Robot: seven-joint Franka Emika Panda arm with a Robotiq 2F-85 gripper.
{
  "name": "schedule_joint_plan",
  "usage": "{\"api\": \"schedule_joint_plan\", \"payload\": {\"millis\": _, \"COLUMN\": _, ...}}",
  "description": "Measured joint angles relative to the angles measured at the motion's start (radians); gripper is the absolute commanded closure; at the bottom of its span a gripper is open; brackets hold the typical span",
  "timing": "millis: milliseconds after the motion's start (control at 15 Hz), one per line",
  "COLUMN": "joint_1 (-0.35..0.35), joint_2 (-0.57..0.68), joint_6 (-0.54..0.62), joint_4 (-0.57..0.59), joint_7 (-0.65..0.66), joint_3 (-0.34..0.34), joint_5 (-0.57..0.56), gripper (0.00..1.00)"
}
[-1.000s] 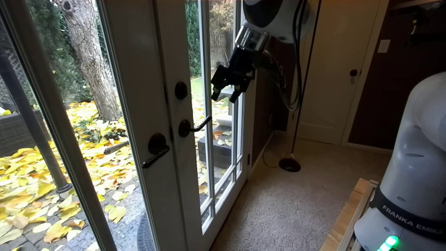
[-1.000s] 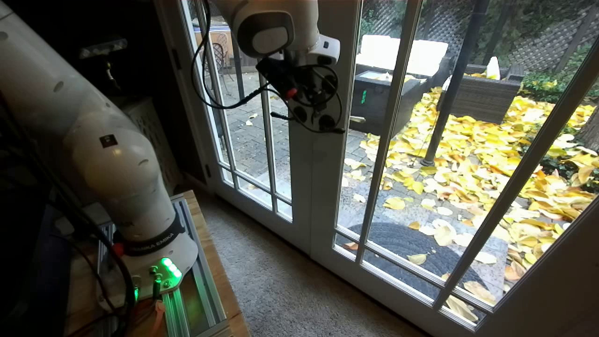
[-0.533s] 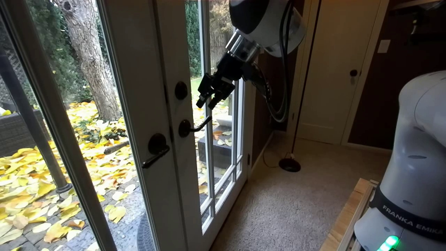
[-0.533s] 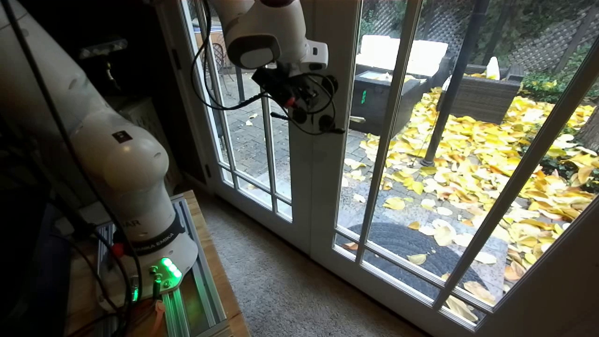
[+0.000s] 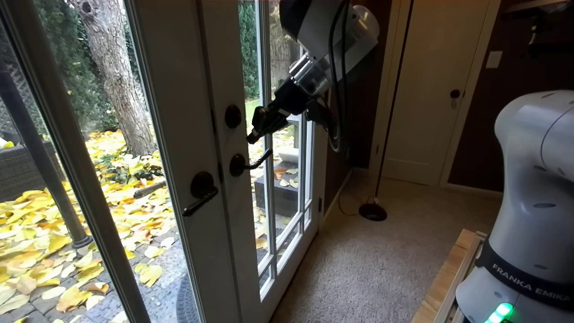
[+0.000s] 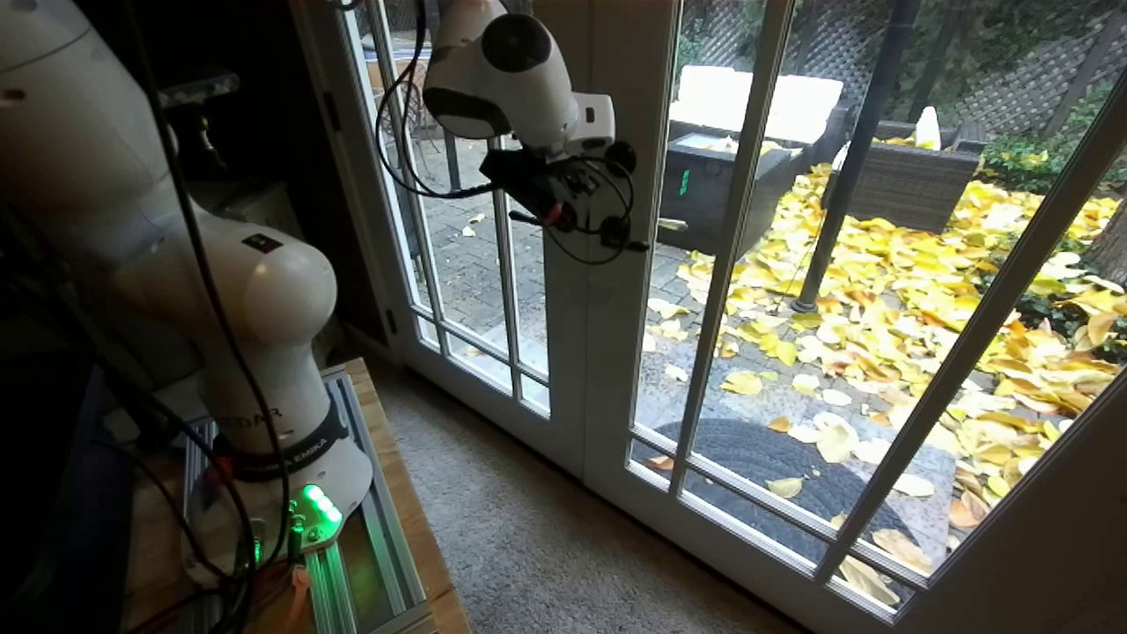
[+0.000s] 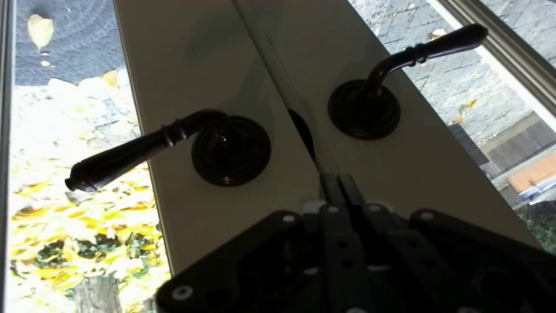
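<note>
While the black two-fingered gripper (image 7: 342,188), empty and pinched together, hangs before the white glass-paned door (image 7: 408,174), the dark curved metal lever handle (image 7: 391,65) juts from that door just below the gripper, its long axis roughly level.

Arm (image 5: 320,33) cropped, end effector (image 7: 342,190) fully in view — perhaps blurred
</note>
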Motion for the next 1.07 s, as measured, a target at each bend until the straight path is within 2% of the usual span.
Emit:
{"api": "schedule_joint_plan", "payload": {"millis": 267, "joint_1": 0.06, "joint_2": 0.072, "joint_6": -0.004, "joint_4": 0.056, "joint_7": -0.225, "joint_3": -0.055, "joint_5": 0.236, "gripper": 0.96}}
{"api": "schedule_joint_plan", "payload": {"millis": 667, "joint_1": 0.06, "joint_2": 0.241, "joint_6": -0.099, "joint_4": 0.158, "joint_7": -0.427, "joint_3": -0.083, "joint_5": 0.505, "gripper": 0.99}}
{"api": "schedule_joint_plan", "payload": {"millis": 1067, "joint_1": 0.06, "joint_2": 0.306, "joint_6": -0.123, "joint_4": 0.198, "joint_7": -0.44, "joint_3": -0.084, "joint_5": 0.538, "gripper": 1.0}}
